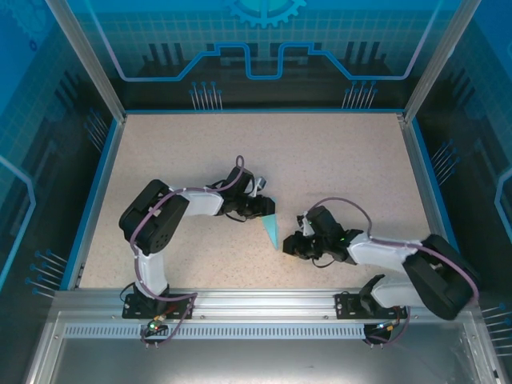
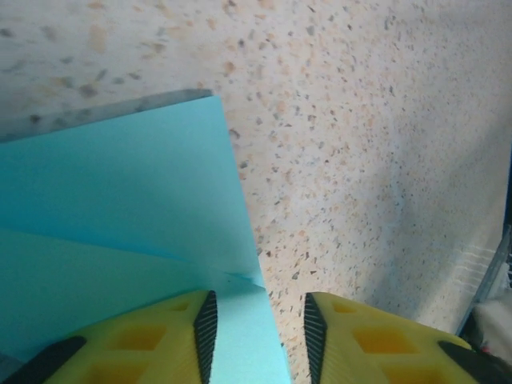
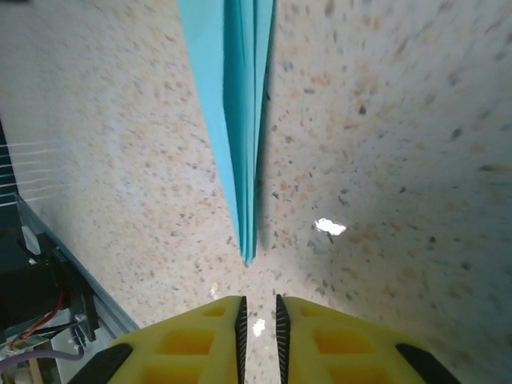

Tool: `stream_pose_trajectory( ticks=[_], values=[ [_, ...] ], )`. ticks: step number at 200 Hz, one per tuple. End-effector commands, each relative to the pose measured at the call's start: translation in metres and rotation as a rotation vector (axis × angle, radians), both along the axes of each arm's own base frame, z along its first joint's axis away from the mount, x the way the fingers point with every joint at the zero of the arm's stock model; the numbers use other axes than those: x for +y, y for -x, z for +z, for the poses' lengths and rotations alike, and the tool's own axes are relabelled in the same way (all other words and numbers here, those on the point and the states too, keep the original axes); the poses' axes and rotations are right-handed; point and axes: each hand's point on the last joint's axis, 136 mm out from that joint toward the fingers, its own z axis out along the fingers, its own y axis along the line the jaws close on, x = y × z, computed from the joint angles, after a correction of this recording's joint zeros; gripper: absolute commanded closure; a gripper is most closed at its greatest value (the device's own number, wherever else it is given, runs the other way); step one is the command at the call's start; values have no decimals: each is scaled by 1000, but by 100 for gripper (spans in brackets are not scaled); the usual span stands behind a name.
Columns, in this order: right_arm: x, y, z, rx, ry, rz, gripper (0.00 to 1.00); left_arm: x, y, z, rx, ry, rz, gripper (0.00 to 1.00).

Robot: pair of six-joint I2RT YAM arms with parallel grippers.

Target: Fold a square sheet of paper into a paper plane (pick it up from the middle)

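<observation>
Paper plane [image 1: 272, 230]: narrow cyan dart, folded flat, lying on the speckled table [image 1: 344, 160] between the two arms, tip toward the near edge. Left gripper [image 1: 262, 206] at the wide tail, jaws moderately apart with a paper corner between them, unpinched, apparently placed to steady that end. Right gripper [image 1: 290, 244] just off the tip, jaws a narrow slit apart, empty, probably lined up to meet the point.

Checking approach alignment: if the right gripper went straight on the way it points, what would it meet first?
Most likely the pointed tip of the narrow cyan-blue folded paper plane, just ahead of the right gripper on the speckled table; the gripper's height is unclear.
</observation>
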Motion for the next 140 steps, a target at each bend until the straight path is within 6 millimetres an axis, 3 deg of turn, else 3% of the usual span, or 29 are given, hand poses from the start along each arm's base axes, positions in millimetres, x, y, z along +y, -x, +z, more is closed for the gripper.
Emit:
stream_pose_trajectory(
  ticks=[1,28,60,112,140],
  values=[
    [-35,-3,-2,-20,109,-74,78,12,3,16,-10,-66,31,57],
    [-53,-15,14,-84,135,-118,75,17,-1,46,-64,-98,60,47],
    [-60,-24,25,-123,127,-146,71,29,0,64,-94,-143,110,44],
    [-58,-30,28,-145,100,-161,67,36,12,60,-61,-170,142,43],
    [-37,-35,47,-192,-6,-97,69,34,14,58,-49,-164,149,42]
  ],
)
